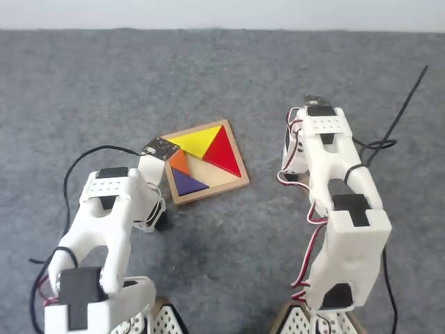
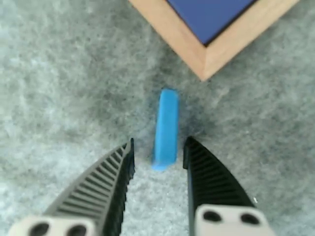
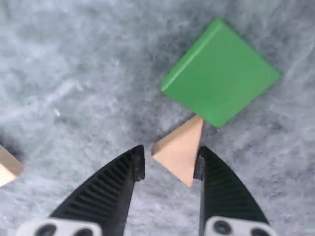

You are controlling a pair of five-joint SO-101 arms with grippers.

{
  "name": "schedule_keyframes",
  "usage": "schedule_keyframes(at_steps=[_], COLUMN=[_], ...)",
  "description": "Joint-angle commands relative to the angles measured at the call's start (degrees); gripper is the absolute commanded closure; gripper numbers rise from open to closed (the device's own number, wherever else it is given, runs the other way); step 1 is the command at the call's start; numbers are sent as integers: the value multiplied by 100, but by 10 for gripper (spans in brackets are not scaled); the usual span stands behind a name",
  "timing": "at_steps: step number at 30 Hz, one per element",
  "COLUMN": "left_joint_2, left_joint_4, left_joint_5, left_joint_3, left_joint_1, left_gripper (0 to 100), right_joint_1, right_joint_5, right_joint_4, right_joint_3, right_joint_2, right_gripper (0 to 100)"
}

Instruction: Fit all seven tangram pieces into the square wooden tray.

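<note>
Blue wood first: a thin light-blue tangram piece (image 2: 166,128) stands on its long edge on the table (image 1: 104,83), just off the corner of the square wooden tray (image 2: 197,49) that lies nearest the table's near edge. The left end effector (image 2: 160,143) straddles the piece's near end with its fingers apart, neither touching it that I can see. To my eye the grip should sit further along the piece, so the pads close on its flat faces near the middle. Pinched at the tip, it would likely swivel or topple.

The right end effector (image 3: 171,150) is likewise parted around a pale wooden triangle (image 3: 179,150), one finger (image 3: 209,172) seemingly against its side and the other just clear. A green square piece (image 3: 220,73) touches that triangle's corner, so the squeeze wants to be slow, lest the triangle slide and shove the square.

Mid-table, the tray holds a yellow triangle (image 1: 198,141), a red triangle (image 1: 222,153), a small orange piece (image 1: 179,161) and a dark blue triangle (image 1: 186,182). Bare wood shows along the tray side facing the table's near right corner.

Grey, felt-like cloth covers the table to its far edge, where a pale wall (image 1: 222,14) begins. A black cable (image 1: 405,104) trails toward the right edge.
</note>
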Motion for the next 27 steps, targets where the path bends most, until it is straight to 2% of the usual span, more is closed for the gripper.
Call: schedule_keyframes(at_steps=[1,11,17,27], left_joint_2=[-211,-211,-211,-211], left_joint_4=[-97,-97,-97,-97], left_joint_5=[35,26,26,26], left_joint_3=[-13,-4,-4,-4], left_joint_1=[-70,-70,-70,-79], left_gripper=[848,848,848,848], right_joint_1=[-75,-40,-31,-31], right_joint_5=[-237,-185,70,149], right_joint_4=[-136,84,40,479], right_joint_3=[-290,-387,-448,-756], right_joint_2=[66,497,505,462], right_gripper=[832,835,971,963])
